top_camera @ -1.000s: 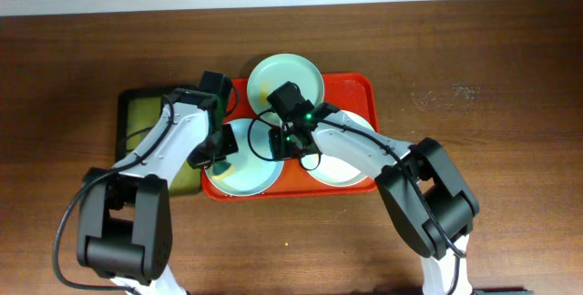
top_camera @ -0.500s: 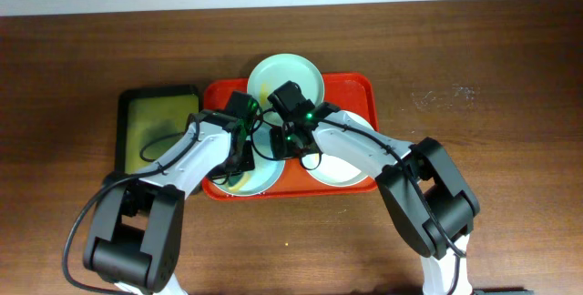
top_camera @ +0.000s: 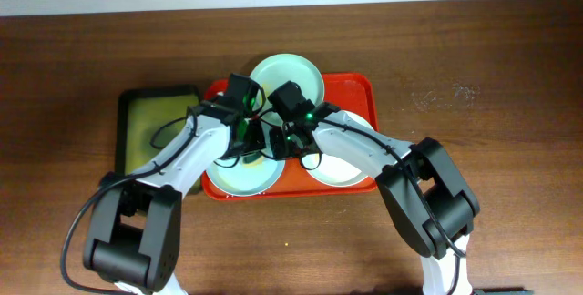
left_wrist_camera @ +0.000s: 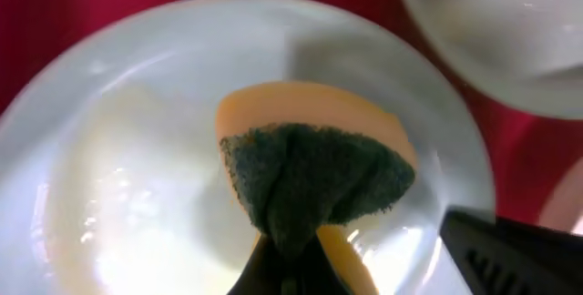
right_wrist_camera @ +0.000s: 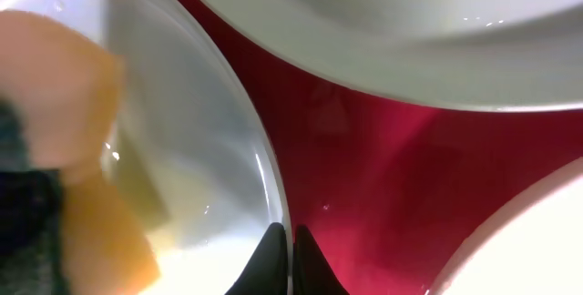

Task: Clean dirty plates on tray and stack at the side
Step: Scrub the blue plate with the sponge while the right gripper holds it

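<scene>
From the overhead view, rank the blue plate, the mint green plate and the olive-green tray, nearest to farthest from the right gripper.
From the right gripper:
1. blue plate, its rim right at the fingertips, on the red tray.
2. mint green plate, at the red tray's far edge.
3. olive-green tray, on the table beyond the blue plate.

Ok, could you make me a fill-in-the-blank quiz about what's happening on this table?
1. The left gripper pinches a ____.
2. It sits on the pale ____ plate.
3. The right gripper pinches that plate's ____.
4. The red tray holds ____ plates.
Missing words: sponge, blue, rim, three.
</scene>
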Motion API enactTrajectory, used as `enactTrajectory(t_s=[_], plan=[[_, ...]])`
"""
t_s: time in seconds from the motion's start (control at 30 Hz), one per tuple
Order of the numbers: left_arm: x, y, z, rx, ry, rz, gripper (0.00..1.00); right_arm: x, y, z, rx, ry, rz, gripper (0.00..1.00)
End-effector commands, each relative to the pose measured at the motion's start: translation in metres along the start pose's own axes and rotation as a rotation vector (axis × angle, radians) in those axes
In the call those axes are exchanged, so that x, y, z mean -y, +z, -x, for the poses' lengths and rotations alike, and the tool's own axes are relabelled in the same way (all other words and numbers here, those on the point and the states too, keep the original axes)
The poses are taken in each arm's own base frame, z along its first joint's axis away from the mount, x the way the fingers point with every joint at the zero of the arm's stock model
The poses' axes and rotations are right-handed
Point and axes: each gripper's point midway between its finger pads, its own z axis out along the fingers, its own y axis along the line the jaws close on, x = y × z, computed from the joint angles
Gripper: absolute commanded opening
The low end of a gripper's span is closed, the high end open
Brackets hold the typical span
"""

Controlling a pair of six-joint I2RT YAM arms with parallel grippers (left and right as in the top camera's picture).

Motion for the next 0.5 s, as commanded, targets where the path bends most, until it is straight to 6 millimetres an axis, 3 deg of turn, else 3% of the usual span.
enactTrajectory(t_s=[0.0,0.13,0.27,0.37,0.47], plan=[[-0.015,0.01,-0.009,-0.003,-0.004,0.046,0.0,0.011,0.01,-0.008,-0.027,0.003,-0.041,0.04],[-0.058,0.015,-0.005,0.052,-0.04,0.214,0.0,0.011,0.01,-0.009,-0.03,0.003,-0.042,0.04],[-0.114,0.008,0.0,0.073,-0.105,0.39,0.0,0.012,0.01,-0.01,-0.037,0.004,-0.046,0.04],[-0.111,-0.007,0.005,0.084,-0.114,0.371,0.0,0.011,0.01,-0.011,-0.04,0.001,-0.039,0.04],[-0.086,-0.048,0.02,0.153,-0.131,0.23,0.0,0.009,0.008,-0.009,-0.034,-0.004,-0.035,0.04]])
